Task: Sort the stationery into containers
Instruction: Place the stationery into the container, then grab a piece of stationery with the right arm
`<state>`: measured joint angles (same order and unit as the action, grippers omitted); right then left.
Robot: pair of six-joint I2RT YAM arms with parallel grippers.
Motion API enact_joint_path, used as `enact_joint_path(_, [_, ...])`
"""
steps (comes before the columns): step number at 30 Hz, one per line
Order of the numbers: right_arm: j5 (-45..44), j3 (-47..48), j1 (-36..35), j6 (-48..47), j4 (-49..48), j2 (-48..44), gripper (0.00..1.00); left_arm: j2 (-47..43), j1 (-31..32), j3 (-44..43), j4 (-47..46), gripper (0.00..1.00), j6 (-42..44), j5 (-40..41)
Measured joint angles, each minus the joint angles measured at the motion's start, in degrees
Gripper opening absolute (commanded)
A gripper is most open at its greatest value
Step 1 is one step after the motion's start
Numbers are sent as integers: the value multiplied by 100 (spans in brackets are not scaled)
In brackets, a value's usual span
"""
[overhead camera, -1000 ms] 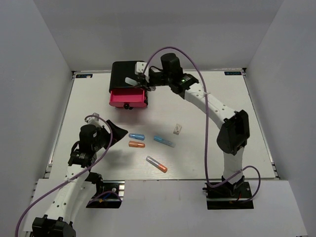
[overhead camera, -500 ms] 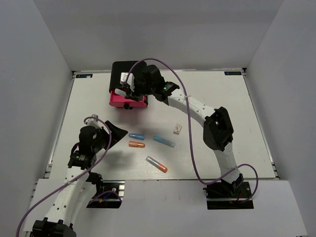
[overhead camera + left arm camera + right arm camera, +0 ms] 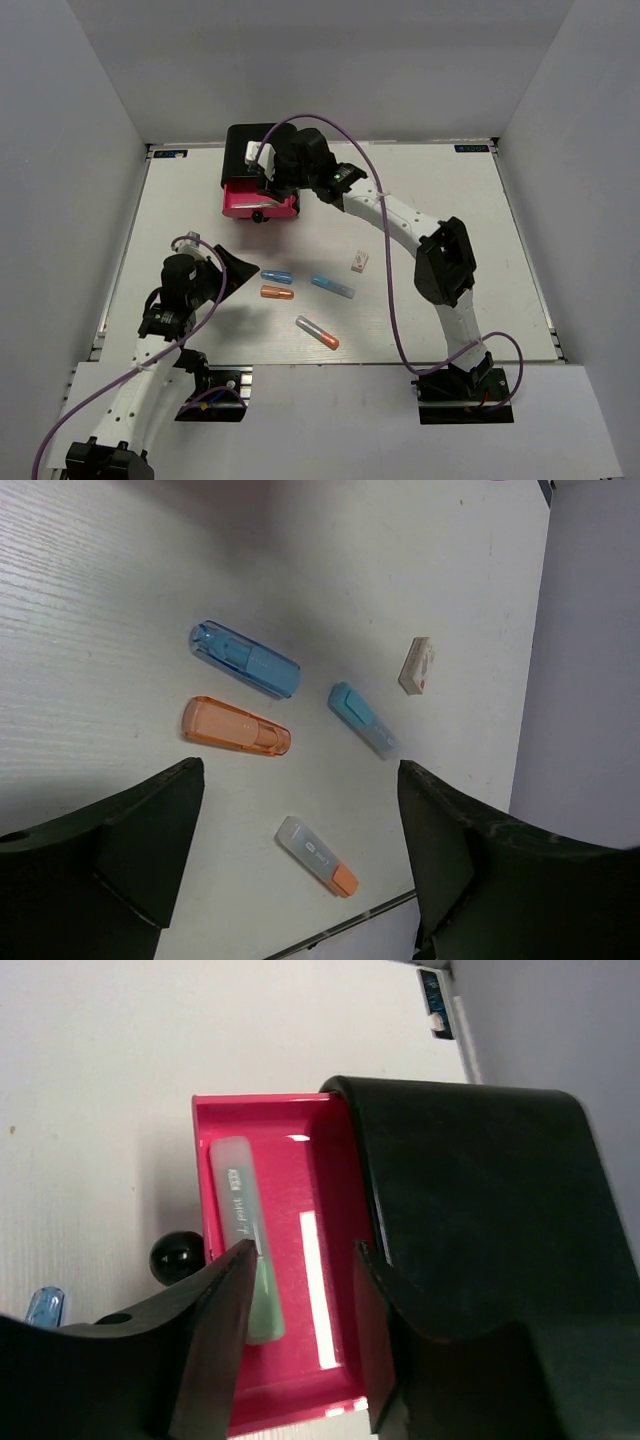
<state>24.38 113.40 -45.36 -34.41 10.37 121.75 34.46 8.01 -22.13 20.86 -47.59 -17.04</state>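
Note:
The black box (image 3: 245, 145) stands at the far left of the table with one pink drawer (image 3: 240, 208) pulled out. My right gripper (image 3: 268, 186) hangs open over that drawer (image 3: 260, 1106). A clear pen with a green tip (image 3: 238, 1210) lies in the drawer, beside and partly behind one of my right fingers. On the table lie a blue pen (image 3: 277, 276), an orange pen (image 3: 277, 293), a light blue pen (image 3: 332, 287), a clear pen with an orange tip (image 3: 317, 332) and a white block (image 3: 358, 262). My left gripper (image 3: 236, 272) is open and empty, left of the pens.
The drawer's black knob (image 3: 178, 1257) faces the table's middle. The black box (image 3: 480, 1180) rises right behind the open drawer. In the left wrist view the pens lie spread between my fingers, with the table's front edge (image 3: 340, 930) close below the orange-tipped pen (image 3: 316, 855).
My right gripper has moved slightly left and down over the open drawer. The clear green-tipped pen now lies in the drawer. The left arm has barely moved.

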Motion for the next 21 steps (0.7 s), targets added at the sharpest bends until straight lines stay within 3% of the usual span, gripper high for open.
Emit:
enact_joint_path(1, [-61, -66, 2, 15, -15, -92, 40, 28, 0, 0, -11, 84, -7, -4])
enact_joint_path(2, [-160, -269, 2, 22, -111, -269, 28, 61, 0, -2, -13, 73, -9, -9])
enact_joint_path(3, [-258, -566, 4, 11, -155, -553, 6, 96, 0, -2, -17, 66, -26, -13])
enact_joint_path(4, [-345, -813, 11, 52, -201, -769, 0, 127, 0, -2, -22, 58, -20, -31])
enact_joint_path(5, [-551, -1283, 20, 70, -291, -1217, 0, 155, 0, -4, -37, 50, -33, -48])
enact_joint_path(6, [-691, -1729, 24, 98, -431, -1633, 0, 177, 0, -4, -55, 33, -35, -63])
enact_joint_path(9, [-896, -2732, 59, 79, -382, -2754, 0, 251, -2, -7, -144, 18, -28, -146])
enact_joint_path(11, [-894, -3379, 103, 48, -264, -3373, 3, 350, -2, -7, -192, 20, -9, -181])
enact_joint_path(12, [-870, -3718, 118, 35, -195, -3630, 17, 415, 0, -7, -208, 25, 4, -188])
enact_joint_path(13, [-831, -4113, 138, 33, -101, -3866, 42, 496, 0, -7, -210, 42, 15, -195])
enact_joint_path(14, [-789, -4518, 144, 46, 4, -4046, 53, 579, 0, -7, -205, 52, 50, -203])
enact_joint_path(16, [-719, -5141, 142, 33, 304, -4120, 66, 752, -2, -13, -205, 72, 52, -243])
enact_joint_path(17, [-684, -5375, 142, 33, 428, -4052, 75, 835, -2, -22, -192, 76, 59, -251])
enact_joint_path(21, [-610, -5731, 136, 105, 981, -3447, 75, 1102, -2, -168, -17, 80, 94, -295])
